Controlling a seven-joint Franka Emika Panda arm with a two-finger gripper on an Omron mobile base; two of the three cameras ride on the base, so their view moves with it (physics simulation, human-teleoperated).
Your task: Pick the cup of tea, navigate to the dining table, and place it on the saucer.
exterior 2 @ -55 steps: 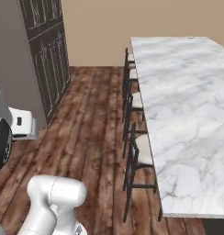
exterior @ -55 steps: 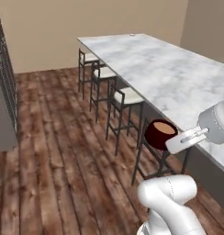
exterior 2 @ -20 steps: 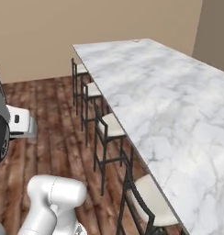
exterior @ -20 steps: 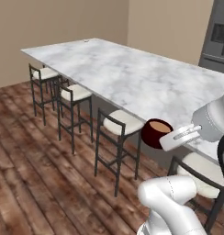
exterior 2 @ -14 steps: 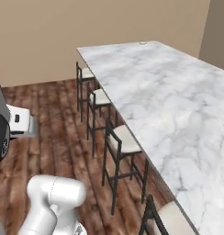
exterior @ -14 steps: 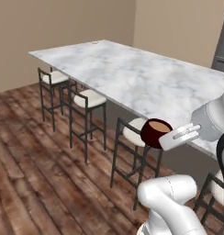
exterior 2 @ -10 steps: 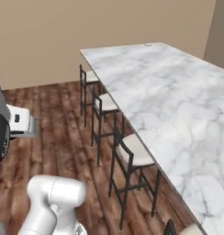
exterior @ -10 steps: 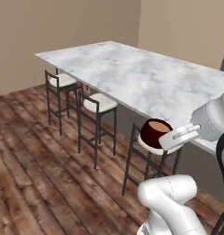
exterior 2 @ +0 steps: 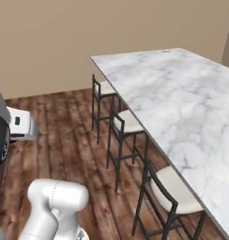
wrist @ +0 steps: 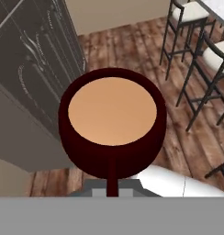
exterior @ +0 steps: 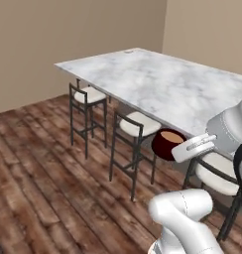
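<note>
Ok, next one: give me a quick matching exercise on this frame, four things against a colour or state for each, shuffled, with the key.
Things:
1. cup of tea
2. dining table
3. nearest stool seat
4. floor

Colour or state:
A. white marble with grey veins
B. dark maroon, held up in the air off any surface
C. cream cushion on a dark metal frame
D. reddish-brown wood planks

Pairs: 1-B, 2-A, 3-C, 4-D

base views face dining table (exterior: 162, 84) from stool side, hand view downward
</note>
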